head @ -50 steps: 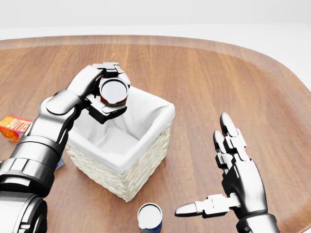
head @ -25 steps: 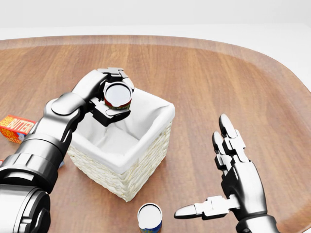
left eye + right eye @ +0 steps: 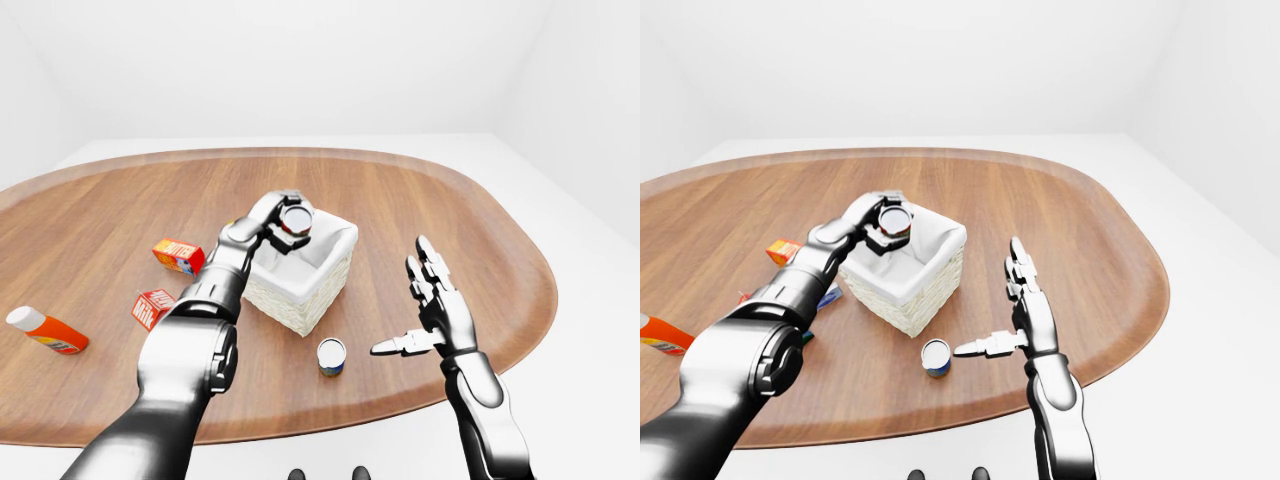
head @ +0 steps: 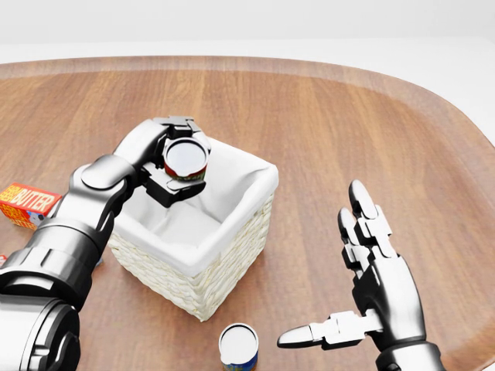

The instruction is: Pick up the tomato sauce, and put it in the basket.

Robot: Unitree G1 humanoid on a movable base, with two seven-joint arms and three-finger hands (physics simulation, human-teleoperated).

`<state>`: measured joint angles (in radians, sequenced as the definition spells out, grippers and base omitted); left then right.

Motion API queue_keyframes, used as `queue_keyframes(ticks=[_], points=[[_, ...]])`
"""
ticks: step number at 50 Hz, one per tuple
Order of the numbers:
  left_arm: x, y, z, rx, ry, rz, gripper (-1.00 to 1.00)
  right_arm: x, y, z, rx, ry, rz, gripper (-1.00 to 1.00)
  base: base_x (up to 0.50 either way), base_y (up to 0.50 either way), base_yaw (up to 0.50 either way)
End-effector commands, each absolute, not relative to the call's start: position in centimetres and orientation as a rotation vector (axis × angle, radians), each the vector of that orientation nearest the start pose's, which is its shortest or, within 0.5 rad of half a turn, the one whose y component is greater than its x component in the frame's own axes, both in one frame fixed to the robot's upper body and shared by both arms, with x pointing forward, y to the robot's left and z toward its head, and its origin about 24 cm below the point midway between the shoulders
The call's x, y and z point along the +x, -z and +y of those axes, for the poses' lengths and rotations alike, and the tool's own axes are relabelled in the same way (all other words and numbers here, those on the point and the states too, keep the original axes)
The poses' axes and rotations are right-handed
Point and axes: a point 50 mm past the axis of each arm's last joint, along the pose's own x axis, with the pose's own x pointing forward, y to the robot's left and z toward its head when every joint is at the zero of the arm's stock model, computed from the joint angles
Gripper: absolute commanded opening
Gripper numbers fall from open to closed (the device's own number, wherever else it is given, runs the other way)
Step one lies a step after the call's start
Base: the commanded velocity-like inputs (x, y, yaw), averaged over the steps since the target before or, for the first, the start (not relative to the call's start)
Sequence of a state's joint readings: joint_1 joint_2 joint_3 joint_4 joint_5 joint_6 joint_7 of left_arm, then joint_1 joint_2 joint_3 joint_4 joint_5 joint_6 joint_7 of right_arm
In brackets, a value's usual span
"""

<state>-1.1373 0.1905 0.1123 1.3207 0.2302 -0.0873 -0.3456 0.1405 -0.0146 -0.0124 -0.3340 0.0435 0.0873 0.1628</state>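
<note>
Open basket (image 4: 232,212) mouth below the left hand (image 4: 166,158); blue can (image 4: 238,348) beside its base.

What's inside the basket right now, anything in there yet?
The basket shows only white lining; the left robot hand, shut on the tomato sauce can above its opening, covers part of the inside.

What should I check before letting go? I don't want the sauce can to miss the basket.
1. Left hand closed round the red-labelled tomato sauce can: ok.
2. Can over the opening of the white-lined wicker basket: ok, though near its upper-left rim.
3. Can clear of the rim and lining: cannot tell.
4. Basket interior free of other items: ok where visible.
5. Right hand open and apart from the basket: ok.
6. Blue-labelled can standing apart from the basket: ok.
</note>
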Motion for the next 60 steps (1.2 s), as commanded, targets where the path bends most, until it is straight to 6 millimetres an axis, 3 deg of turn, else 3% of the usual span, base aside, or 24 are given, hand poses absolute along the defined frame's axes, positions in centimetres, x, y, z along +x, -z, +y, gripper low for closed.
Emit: queue_keyframes(ticks=[1, 2, 3, 4, 54, 60], points=[[41.46, -12.67, 13.31, 0.334, 0.379, 0.166, -1.00, 22.41, -8.02, -15.39, 0.013, -0.122, -0.117, 1.00, 0.00, 0.00, 0.00], [41.45, -12.63, 13.32, 0.336, 0.378, 0.167, -1.00, 22.40, -8.06, -15.39, 0.013, -0.122, -0.119, 1.00, 0.00, 0.00, 0.00], [41.45, -12.63, 13.32, 0.339, 0.377, 0.167, -0.68, 22.41, -8.08, -15.39, 0.013, -0.122, -0.120, 1.00, 0.00, 0.00, 0.00], [41.44, -12.56, 13.34, 0.344, 0.374, 0.169, 1.00, 22.44, -8.01, -15.38, 0.013, -0.122, -0.117, 1.00, 0.00, 0.00, 0.00], [41.42, -12.59, 13.59, 0.309, 0.361, 0.157, 1.00, 22.42, -7.84, -15.36, 0.013, -0.124, -0.109, 1.00, 0.00, 0.00, 0.00], [41.61, -13.40, 13.91, 0.310, 0.349, 0.129, 1.00, 22.39, -7.85, -15.36, 0.012, -0.124, -0.109, 1.00, 0.00, 0.00, 0.00]])
